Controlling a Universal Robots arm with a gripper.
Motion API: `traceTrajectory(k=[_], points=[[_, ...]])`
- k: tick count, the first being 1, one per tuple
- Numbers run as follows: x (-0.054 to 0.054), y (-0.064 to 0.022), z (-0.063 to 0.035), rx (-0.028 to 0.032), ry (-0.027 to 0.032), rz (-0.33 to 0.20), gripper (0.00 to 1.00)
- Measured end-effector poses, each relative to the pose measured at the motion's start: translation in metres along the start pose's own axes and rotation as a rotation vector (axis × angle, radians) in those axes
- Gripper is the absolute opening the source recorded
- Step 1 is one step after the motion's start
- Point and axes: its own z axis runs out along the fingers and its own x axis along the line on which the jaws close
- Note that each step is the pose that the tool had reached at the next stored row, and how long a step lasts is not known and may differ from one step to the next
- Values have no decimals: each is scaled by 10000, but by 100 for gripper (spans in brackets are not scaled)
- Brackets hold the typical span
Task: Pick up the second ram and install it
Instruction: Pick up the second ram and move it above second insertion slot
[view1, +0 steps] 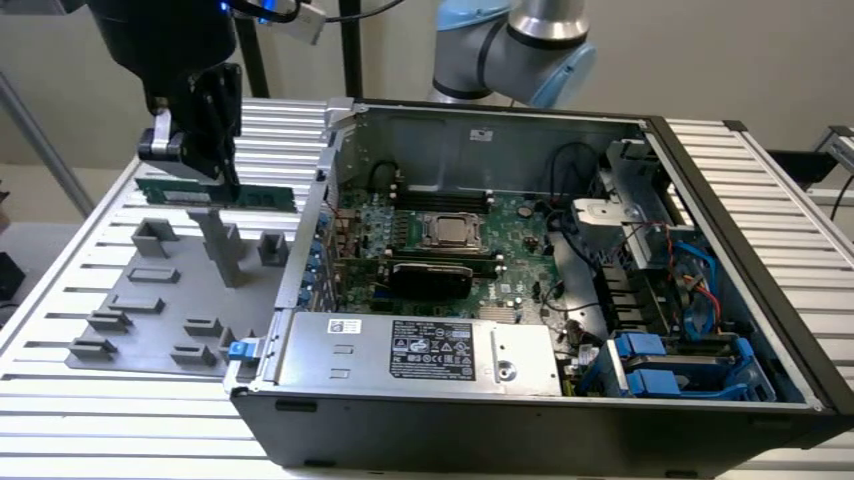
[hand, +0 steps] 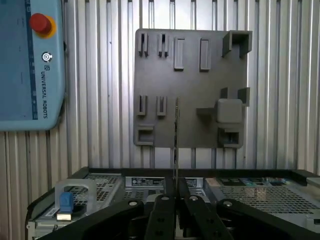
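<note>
- Nearest you in the exterior view, the computer case (view1: 534, 420) is lying open on the slatted table (view1: 134, 400), with its black front wall facing the camera.
- Just inside that wall, the power supply (view1: 414, 350) is sitting at the case's near edge, and the blue drive caddies (view1: 654, 365) are sitting in the case's near corner on the exterior view's right.
- Deeper in the case, the motherboard (view1: 514, 225) is lying flat on the case floor, with the CPU socket (view1: 451, 231) showing near its middle.
- Outside the case, on the exterior view's left, the gray fixture plate (view1: 147, 300) (hand: 190, 90) is resting on the table just beside the case wall.
- Over that plate, and so outside the case, the gripper (view1: 214, 175) (hand: 176, 187) is pinching the second ram (view1: 260, 195) (hand: 176, 135), its fingers nearly together on the thin board.
- The ram is hanging with its long edge down, clear of the plate.
- Outside the case and apart from the plate, the blue teach pendant (hand: 30, 65) is lying on the table.
- Behind the case's far wall, the robot arm (view1: 514, 50) is rising.
</note>
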Motion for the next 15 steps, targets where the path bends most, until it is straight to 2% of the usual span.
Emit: traceTrajectory(k=[15], points=[[-102,-522,-19,1,-13,-1,13]])
